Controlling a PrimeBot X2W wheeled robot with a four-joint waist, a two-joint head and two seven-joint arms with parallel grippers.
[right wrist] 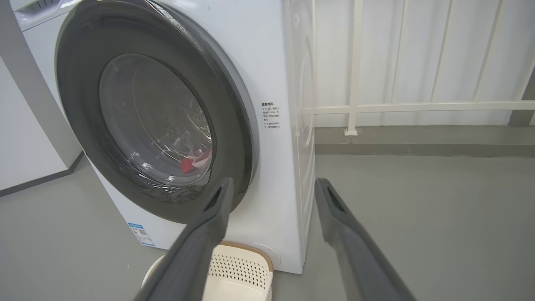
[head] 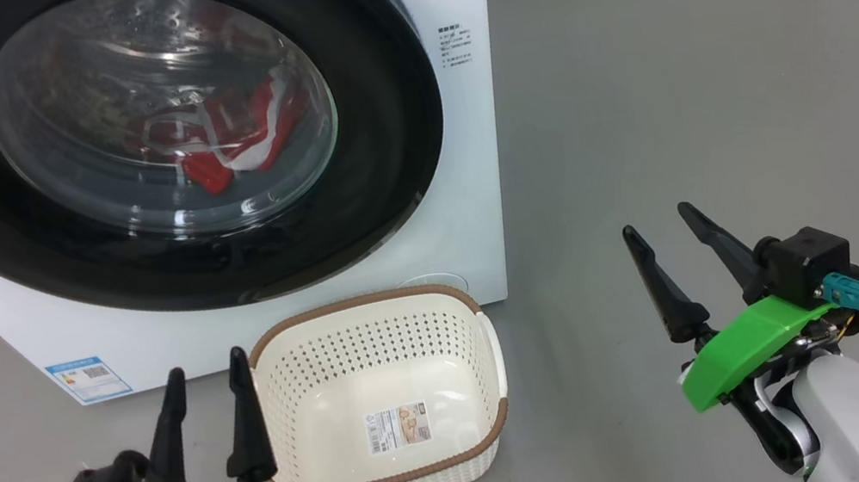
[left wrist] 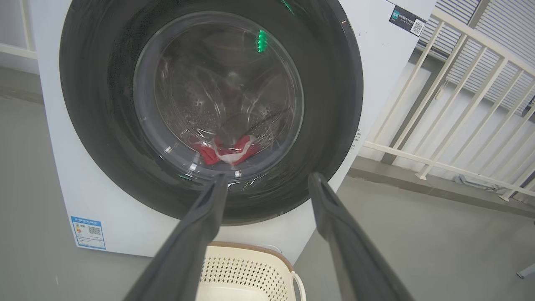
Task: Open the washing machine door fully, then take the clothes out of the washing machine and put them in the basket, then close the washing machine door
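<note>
Grey floor (head: 712,54), one washing machine (head: 476,181), one closed door (head: 391,116), maybe two clothes (head: 237,133), one basket (head: 361,299), left gripper (head: 206,364), right gripper (head: 656,219), jaws spread

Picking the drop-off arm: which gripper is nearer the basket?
Left. The left gripper sits right beside the left rim of the basket; the right gripper is off to the basket's right, with open floor between them.
</note>
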